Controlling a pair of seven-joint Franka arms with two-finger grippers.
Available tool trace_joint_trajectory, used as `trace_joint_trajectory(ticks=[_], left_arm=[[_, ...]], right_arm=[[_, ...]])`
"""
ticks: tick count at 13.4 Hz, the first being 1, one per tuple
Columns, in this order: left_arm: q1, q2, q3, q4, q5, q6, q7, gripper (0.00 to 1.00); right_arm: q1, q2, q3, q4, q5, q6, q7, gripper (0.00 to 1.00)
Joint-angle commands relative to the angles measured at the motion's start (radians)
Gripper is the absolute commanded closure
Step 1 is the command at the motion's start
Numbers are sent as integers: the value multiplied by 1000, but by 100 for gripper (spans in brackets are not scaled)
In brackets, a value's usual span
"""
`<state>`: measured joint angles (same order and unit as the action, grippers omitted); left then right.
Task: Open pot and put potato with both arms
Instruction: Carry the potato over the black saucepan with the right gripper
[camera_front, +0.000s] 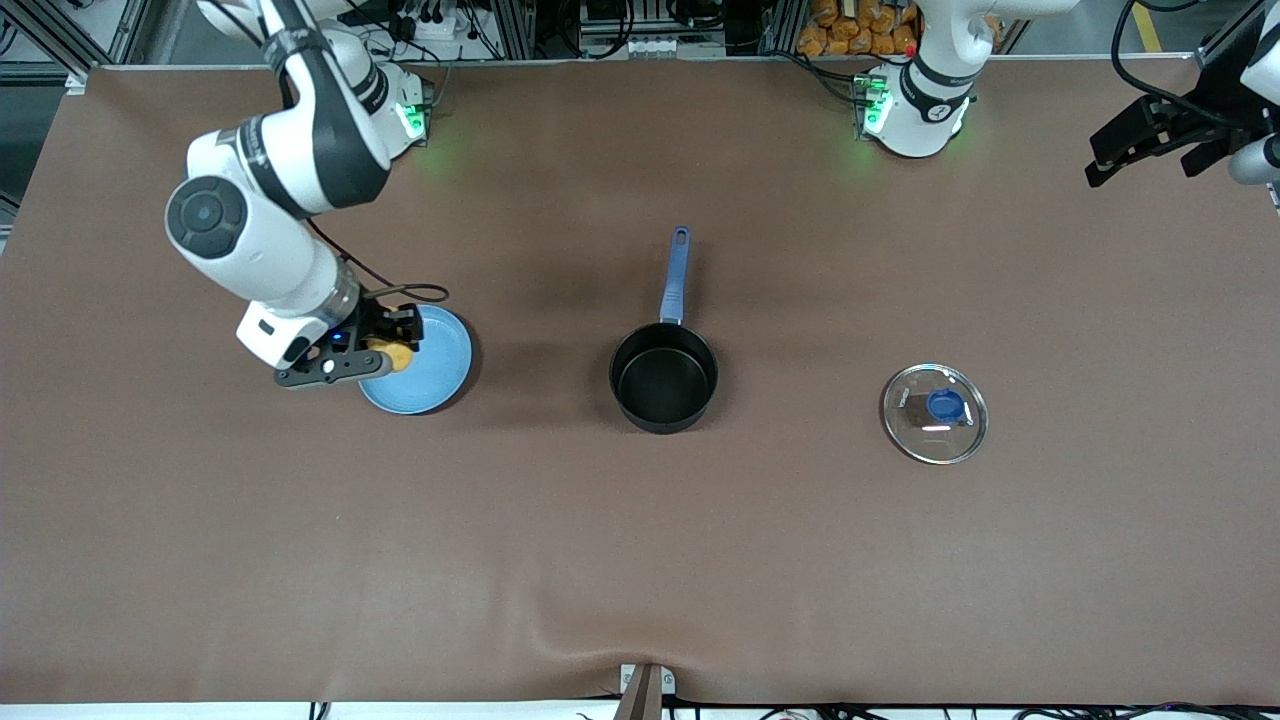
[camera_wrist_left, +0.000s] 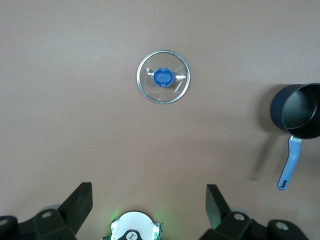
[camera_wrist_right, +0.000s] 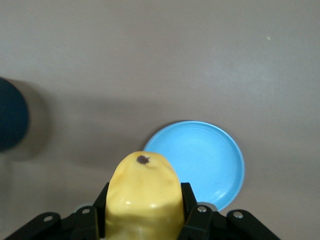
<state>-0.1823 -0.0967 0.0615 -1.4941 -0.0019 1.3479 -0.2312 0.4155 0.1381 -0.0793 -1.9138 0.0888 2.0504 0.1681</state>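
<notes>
Right gripper (camera_front: 385, 352), clamped on the potato (camera_front: 392, 355) above the plate (camera_front: 430, 375), should carry level to the lidless pot (camera_front: 664, 377) at mid-table; left gripper (camera_wrist_left: 145, 200) waits agape.

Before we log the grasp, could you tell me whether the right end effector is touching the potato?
Touching. In the right wrist view the potato sits clamped between the right end effector fingers, which press its sides; the front view shows it held over the plate.

A small round black saucepan (camera_front: 663, 378) is showing a long blue handle; an oval yellow potato (camera_wrist_right: 143, 200) is bearing one dark spot.
</notes>
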Motion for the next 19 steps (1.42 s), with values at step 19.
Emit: trace_joint_trajectory(ticks=[19], left_arm=[[0, -9, 0, -9, -9, -4, 16, 0]], right_arm=[[471, 641, -43, 611, -98, 99, 774, 100]])
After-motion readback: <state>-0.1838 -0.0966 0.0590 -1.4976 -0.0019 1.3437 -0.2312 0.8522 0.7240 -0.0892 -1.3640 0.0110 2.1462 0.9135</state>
